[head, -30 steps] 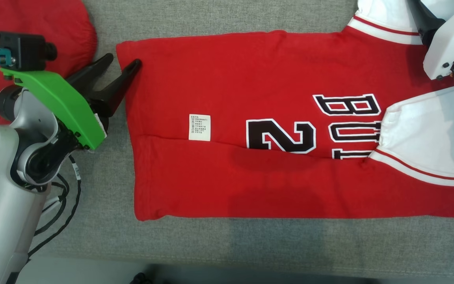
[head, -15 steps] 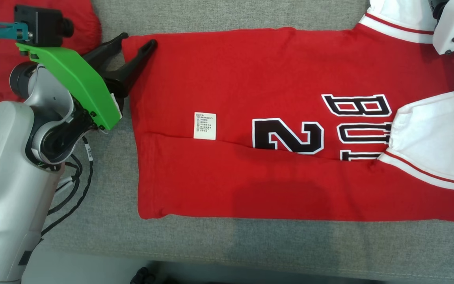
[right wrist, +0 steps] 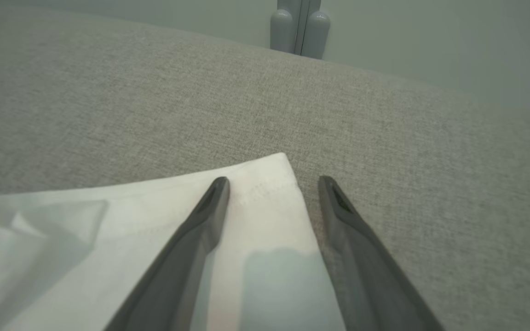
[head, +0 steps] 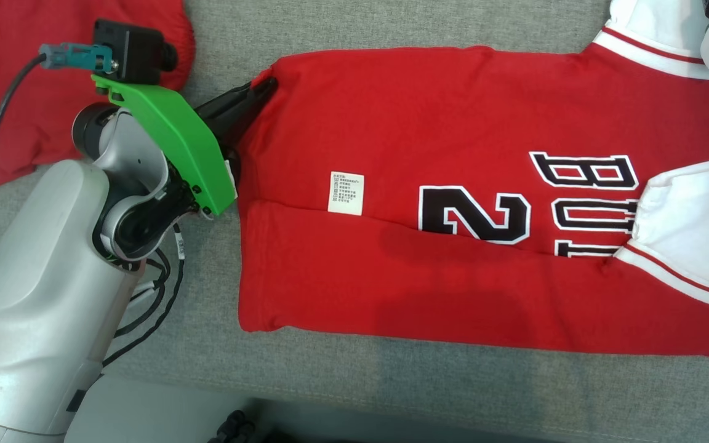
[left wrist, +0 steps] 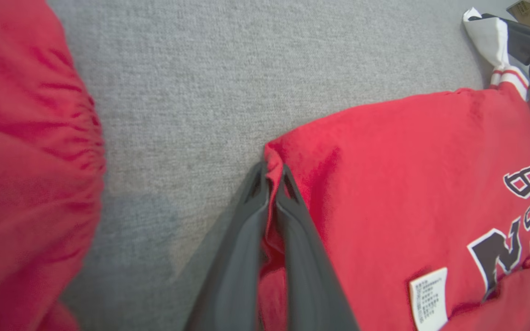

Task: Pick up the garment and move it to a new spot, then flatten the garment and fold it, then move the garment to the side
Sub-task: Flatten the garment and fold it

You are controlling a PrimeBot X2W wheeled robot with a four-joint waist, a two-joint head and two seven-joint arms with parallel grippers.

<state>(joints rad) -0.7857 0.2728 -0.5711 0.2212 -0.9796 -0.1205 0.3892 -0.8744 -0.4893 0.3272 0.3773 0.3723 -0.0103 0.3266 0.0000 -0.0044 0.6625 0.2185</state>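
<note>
Left wrist view shows the left gripper (left wrist: 272,184) clenched on the red jersey's (left wrist: 407,151) corner; the jersey lies spread on the grey cushion (left wrist: 191,82). The right gripper (right wrist: 274,181) stands released astride the white sleeve (right wrist: 256,202) edge and should pinch it firmly, so both corners lift level.

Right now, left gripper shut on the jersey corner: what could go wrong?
1. The left gripper pinches only a corner tip of the red jersey; it may slip on a lift.
2. The right gripper stands open astride a corner of the white sleeve; pulling now could skew the fold.
3. The other red garment lies near the left arm and could snag.
</note>
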